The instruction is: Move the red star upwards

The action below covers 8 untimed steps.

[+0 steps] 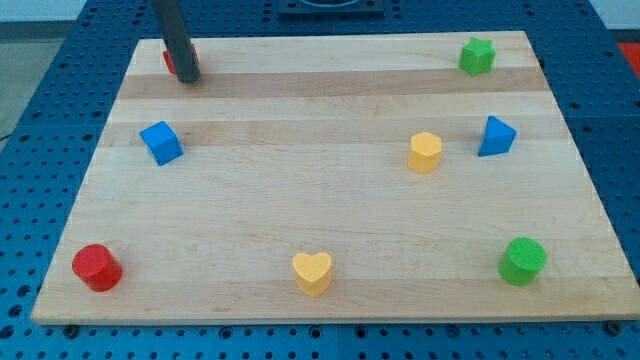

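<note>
The red star (171,60) lies at the board's top left corner, mostly hidden behind my dark rod. Only slivers of red show on either side of the rod, so its shape is hard to make out. My tip (187,79) rests on the board at the star's lower right edge, touching or almost touching it.
On the wooden board (320,230): a blue cube (160,142) at the left, a red cylinder (97,267) at the bottom left, a yellow heart (312,272), a yellow hexagon block (425,152), a blue triangle block (496,136), a green star (477,56), a green cylinder (523,260).
</note>
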### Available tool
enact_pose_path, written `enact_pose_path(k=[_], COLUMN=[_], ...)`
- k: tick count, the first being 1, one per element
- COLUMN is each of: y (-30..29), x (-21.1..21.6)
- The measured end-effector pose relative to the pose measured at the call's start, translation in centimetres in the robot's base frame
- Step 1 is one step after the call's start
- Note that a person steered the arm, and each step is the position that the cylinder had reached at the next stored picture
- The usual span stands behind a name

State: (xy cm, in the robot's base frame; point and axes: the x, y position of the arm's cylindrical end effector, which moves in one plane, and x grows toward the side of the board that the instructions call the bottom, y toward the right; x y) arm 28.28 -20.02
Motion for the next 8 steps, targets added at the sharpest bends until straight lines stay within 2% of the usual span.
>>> enact_pose_path(k=[1, 3, 5, 7, 8], y=[7.3, 27.7, 36.4, 42.7, 42.7], x=[3.6, 5.4, 3.7, 3.7, 3.7])
